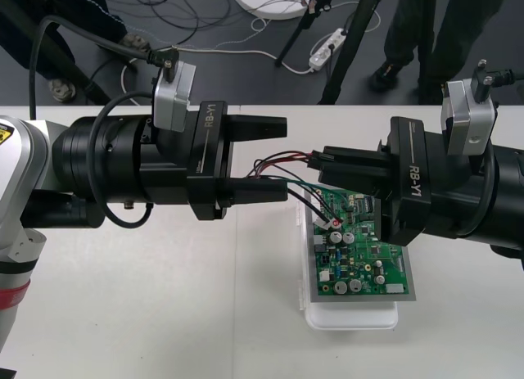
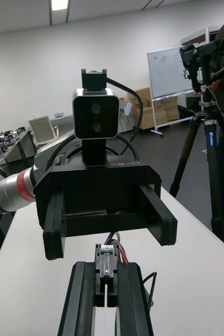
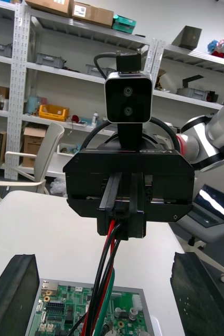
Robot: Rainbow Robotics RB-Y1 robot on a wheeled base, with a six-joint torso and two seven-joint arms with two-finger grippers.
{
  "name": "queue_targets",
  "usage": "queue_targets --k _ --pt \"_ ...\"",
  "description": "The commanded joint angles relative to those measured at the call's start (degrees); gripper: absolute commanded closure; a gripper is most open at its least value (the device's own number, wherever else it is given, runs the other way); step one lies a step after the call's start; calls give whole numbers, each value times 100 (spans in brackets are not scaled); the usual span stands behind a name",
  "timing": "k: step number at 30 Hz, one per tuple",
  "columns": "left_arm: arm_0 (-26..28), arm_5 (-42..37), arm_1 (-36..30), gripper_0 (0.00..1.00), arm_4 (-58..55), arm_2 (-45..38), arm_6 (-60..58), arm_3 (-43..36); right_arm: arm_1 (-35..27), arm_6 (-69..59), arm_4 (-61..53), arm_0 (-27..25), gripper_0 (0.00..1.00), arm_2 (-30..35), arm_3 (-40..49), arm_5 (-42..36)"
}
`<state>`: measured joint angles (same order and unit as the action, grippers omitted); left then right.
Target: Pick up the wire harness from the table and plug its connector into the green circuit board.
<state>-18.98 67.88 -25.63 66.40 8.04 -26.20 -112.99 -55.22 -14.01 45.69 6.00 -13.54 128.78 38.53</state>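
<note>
The black two-fingered left gripper [image 1: 286,159] reached in from 9 o'clock, closest to the lens. Its blunt black fingers [image 3: 17,296] were spread wide apart and held nothing. Facing it from 3 o'clock, the right gripper [image 1: 318,166] had its pincer clamped together on the small black plug [image 2: 106,261] of the thin red, black and green wire harness [image 3: 110,252], held above the plain light table [image 1: 164,313].

The plug pointed toward 9 o'clock, straight at the gap between the left gripper's fingers, with its long axis running 3 to 9. From it the wires [image 3: 104,286] looped out toward 9 o'clock. They then curled back and dropped toward 5 o'clock onto the green rectangular circuit board [image 1: 360,264] below the right gripper. Where the wires' far end met the board was a small white connector near its upper-left corner.

The board, studded with silver capacitors and white connectors, sat on a white plastic base [image 1: 352,318]. Its long axis ran roughly 12 to 6, and the base's rim showed at the 6 o'clock end. The two grippers stood near each other, their tips apart.
</note>
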Motion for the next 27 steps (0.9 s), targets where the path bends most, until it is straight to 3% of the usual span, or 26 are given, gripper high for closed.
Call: queue_targets --k 1,27 --pt "-237 -267 -65 26 -171 110 -34 -206 108 258 63 191 100 -17 236 -56" --pt "-316 -267 -38 26 -224 118 -43 -206 249 276 239 235 100 -17 218 -153"
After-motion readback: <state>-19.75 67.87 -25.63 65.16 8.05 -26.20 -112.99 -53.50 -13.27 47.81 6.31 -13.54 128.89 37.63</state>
